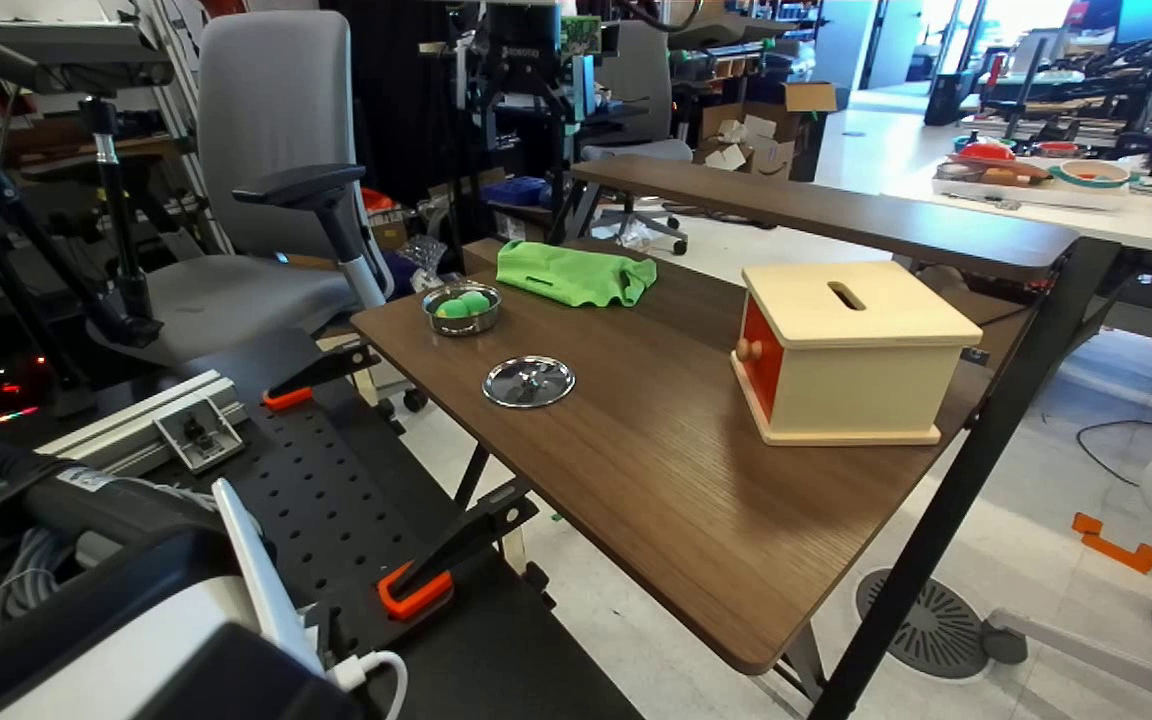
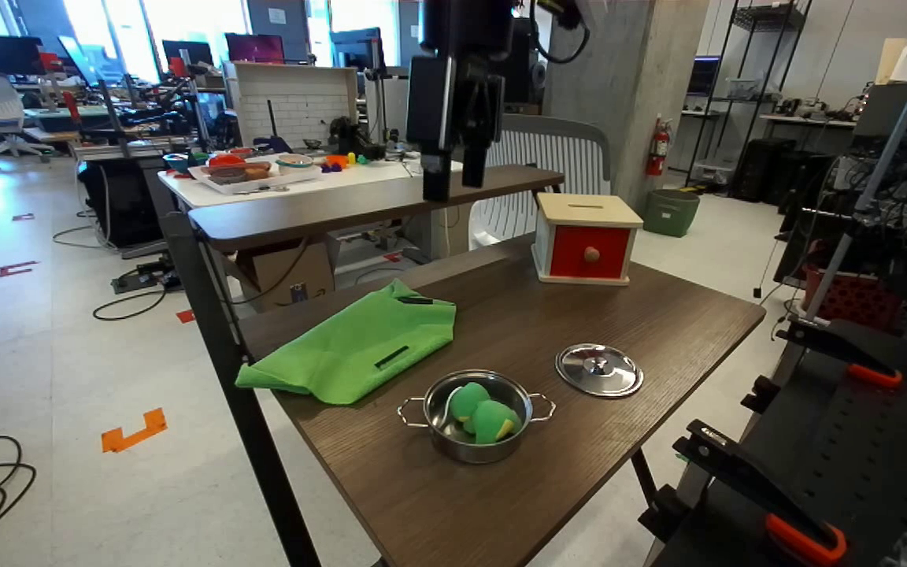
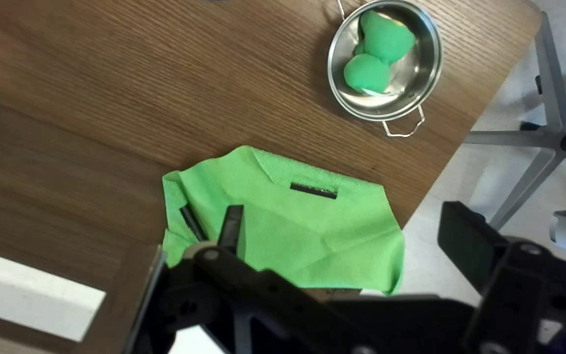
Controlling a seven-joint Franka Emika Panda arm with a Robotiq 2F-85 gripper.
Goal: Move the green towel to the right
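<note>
Wrist view, green towel (image 3: 293, 221): is lying loose on the table (image 3: 165, 98), lower centre.
Gripper (image 3: 347, 233): is holding nothing, fingers (image 3: 233, 228) standing wide apart, lower right.
Rightward move: is apparently showing nothing done; grasp, carry, release are probably remaining.

In the wrist view, between the matt fingers (image 3: 467, 246) of the pincer (image 3: 343, 221), we see the green towel (image 3: 293, 226) as creased, matt cloth. Past the pincer, the pot (image 3: 413, 78) is smooth, glossy metal; the green pieces (image 3: 369, 73) inside it look matt. Lower than the pincer in an exterior view, we find the lid (image 2: 600, 370) in polished metal, the box (image 2: 583, 209) in smooth, pale wood, and the tabletop (image 2: 501, 323) wood-grained with a soft sheen.
</note>
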